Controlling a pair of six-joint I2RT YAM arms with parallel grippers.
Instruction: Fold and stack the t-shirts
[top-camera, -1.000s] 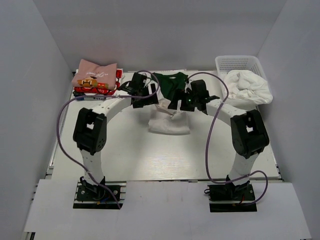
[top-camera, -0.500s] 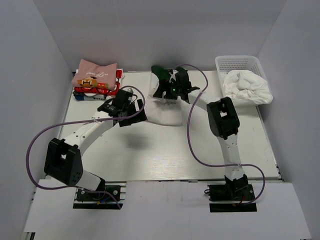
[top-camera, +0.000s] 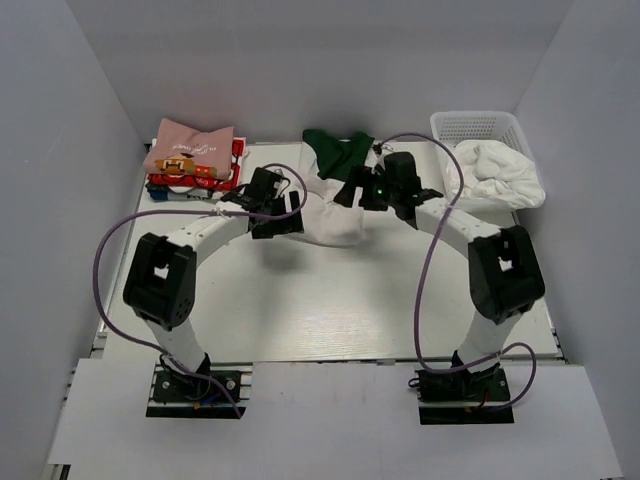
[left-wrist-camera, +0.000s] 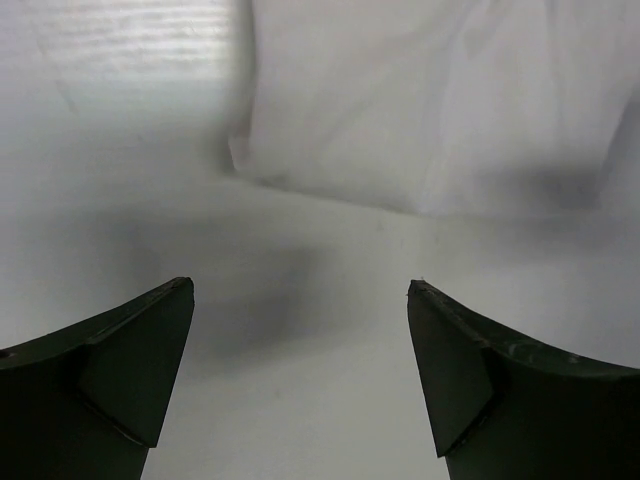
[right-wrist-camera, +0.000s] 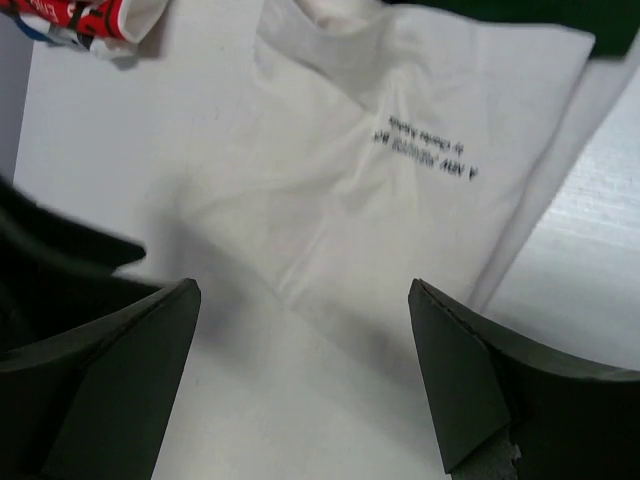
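the flattening step before the first fold is being judged as the one in hand: an off-white cotton t-shirt with dark green sleeves (top-camera: 335, 218) is lying loosely bunched at the far middle of the white table (top-camera: 320, 300), between the two arms, and is not yet being shaped into a neat packet. the left pincer (left-wrist-camera: 300, 290) is being held wide and empty, just short of the shirt's pale near edge; the right pincer (right-wrist-camera: 303, 287) is likewise being held wide and empty above the printed body. a grasp on an edge or sleeve by each is probably being called for next, so the cloth can be drawn flat. a stack of small folded pink, red and white shirts (top-camera: 190, 160) is lying at the far left corner. two short lines of black print (right-wrist-camera: 425, 150) are being shown upside down, too blurred to be read; the marks on the top pink shirt (top-camera: 190, 143) are also too small to be read.
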